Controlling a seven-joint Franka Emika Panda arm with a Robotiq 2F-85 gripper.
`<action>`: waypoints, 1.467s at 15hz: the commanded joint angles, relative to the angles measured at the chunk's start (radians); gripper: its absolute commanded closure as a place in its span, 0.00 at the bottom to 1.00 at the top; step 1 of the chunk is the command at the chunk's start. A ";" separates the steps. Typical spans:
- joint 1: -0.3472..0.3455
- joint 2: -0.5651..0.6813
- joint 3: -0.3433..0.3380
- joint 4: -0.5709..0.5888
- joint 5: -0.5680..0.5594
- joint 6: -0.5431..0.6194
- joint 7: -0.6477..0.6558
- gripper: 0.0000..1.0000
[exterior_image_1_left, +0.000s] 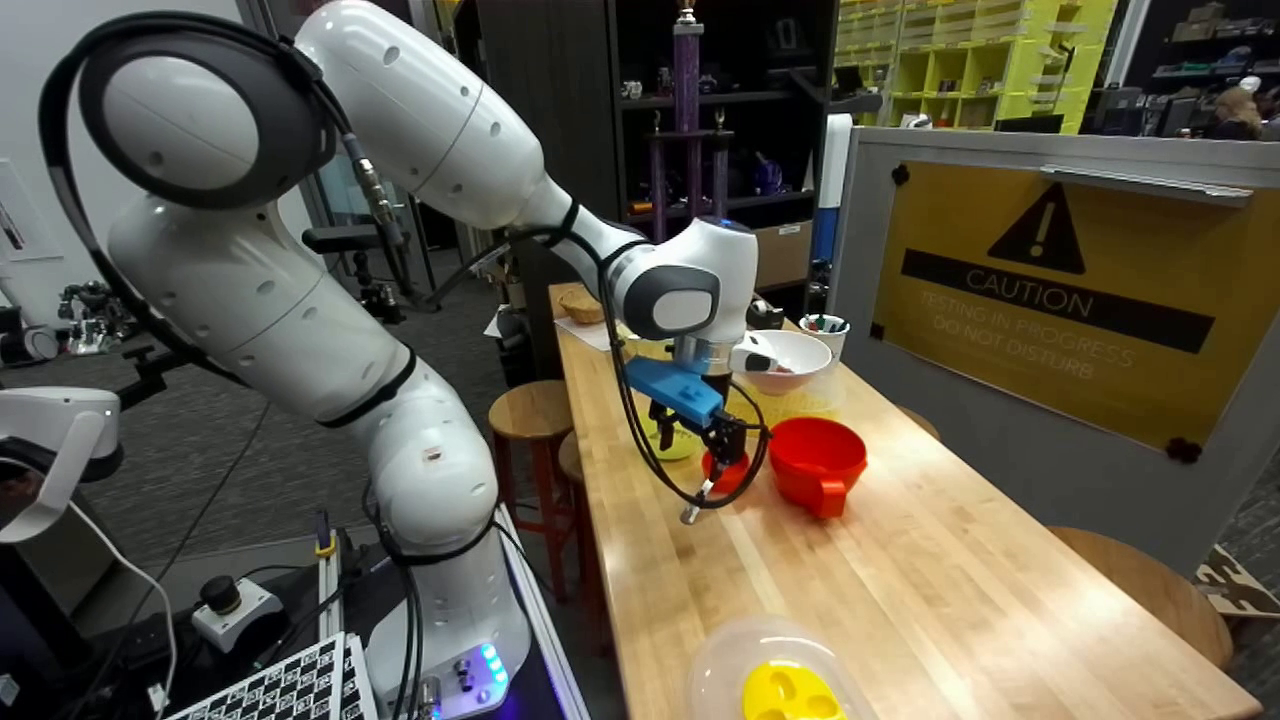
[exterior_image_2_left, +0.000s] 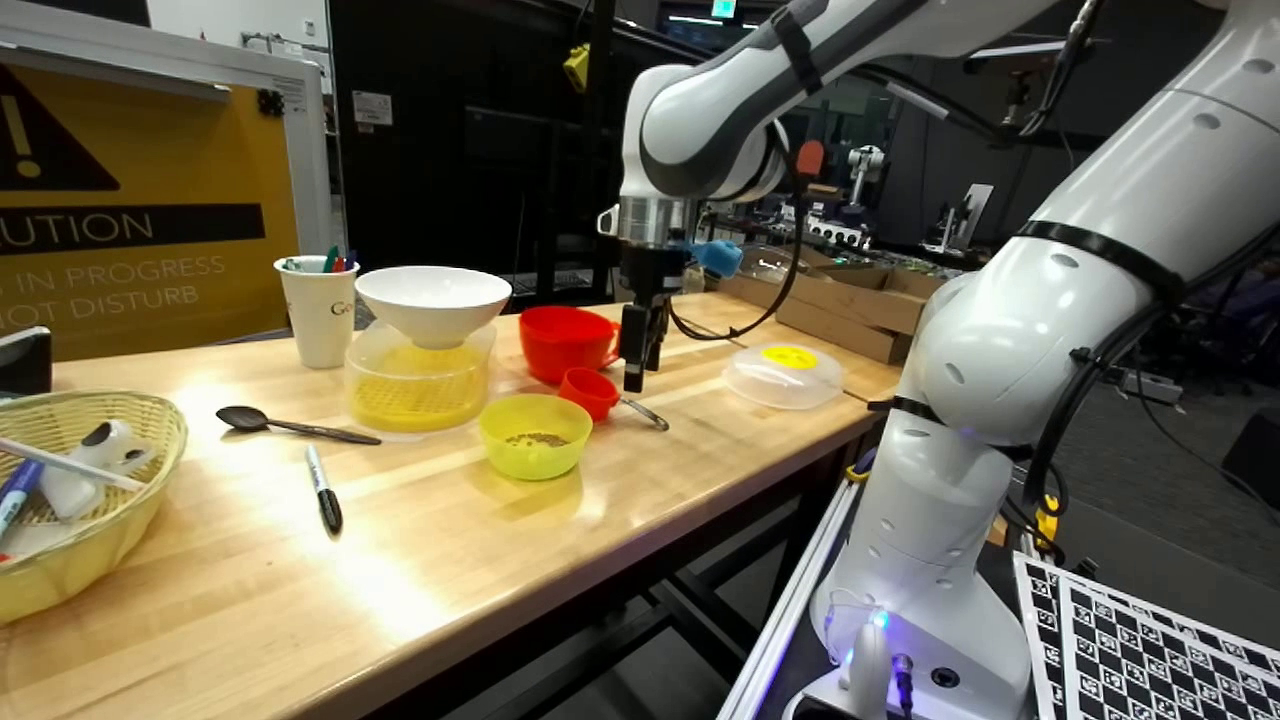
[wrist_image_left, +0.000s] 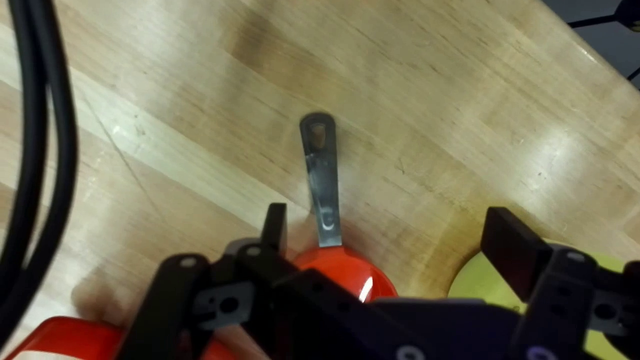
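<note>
Wooden worktop (wrist_image_left: 425, 115) fills much of the wrist view; at lower centre we see the pincer (wrist_image_left: 390, 232) spread wide near a small red cup (wrist_image_left: 350, 272), a yellow bowl (wrist_image_left: 475, 280) lower right.

Counted along the wooden surface (exterior_image_2_left: 250, 530): two handled red vessels (exterior_image_2_left: 560, 352) (exterior_image_2_left: 588, 393), two bowls (exterior_image_2_left: 435, 308) (exterior_image_2_left: 533, 463), one clear-and-yellow tub (exterior_image_2_left: 420, 392), one translucent plastic dome (exterior_image_2_left: 785, 388), one black spoon (exterior_image_2_left: 255, 419), one loose marker (exterior_image_2_left: 322, 487), one white paper cup (exterior_image_2_left: 325, 320) and one woven basket (exterior_image_2_left: 140, 505).

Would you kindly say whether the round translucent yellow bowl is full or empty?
Neither: in an exterior view, small brown bits lie low in the round yellow bowl, well below its rim.
</note>
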 joint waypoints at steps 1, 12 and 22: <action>-0.016 0.015 -0.014 0.001 -0.011 0.042 -0.019 0.00; -0.077 0.113 -0.112 0.000 -0.056 0.190 -0.184 0.00; -0.096 0.089 -0.125 -0.010 -0.055 0.192 -0.224 0.00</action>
